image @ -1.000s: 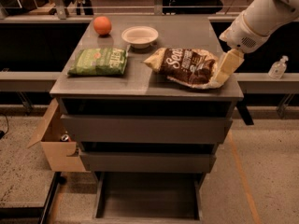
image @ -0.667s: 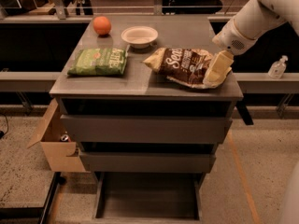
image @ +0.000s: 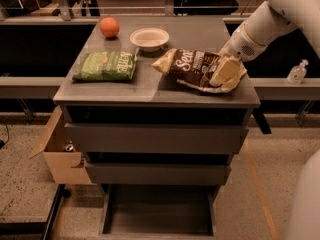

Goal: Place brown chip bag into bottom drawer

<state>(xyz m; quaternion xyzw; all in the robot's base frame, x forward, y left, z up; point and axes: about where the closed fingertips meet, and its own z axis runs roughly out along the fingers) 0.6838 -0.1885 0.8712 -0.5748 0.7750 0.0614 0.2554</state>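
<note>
The brown chip bag [image: 192, 68] lies flat on the right half of the cabinet top, white script lettering facing up. My gripper [image: 224, 72] reaches in from the upper right and rests on the bag's right end, its cream fingers [image: 226, 70] over the foil. The bottom drawer [image: 159, 215] is pulled out at the foot of the cabinet, its flat grey floor bare.
A green chip bag [image: 106, 66] lies on the left of the cabinet top [image: 150, 89]. An orange [image: 109, 27] and a white bowl [image: 149, 38] sit at the back. A tan cardboard box [image: 59, 151] stands left of the cabinet. A sanitizer bottle [image: 297, 73] stands on the right ledge.
My gripper has moved a little left and down onto the bag's right end. The bag has not visibly moved.
</note>
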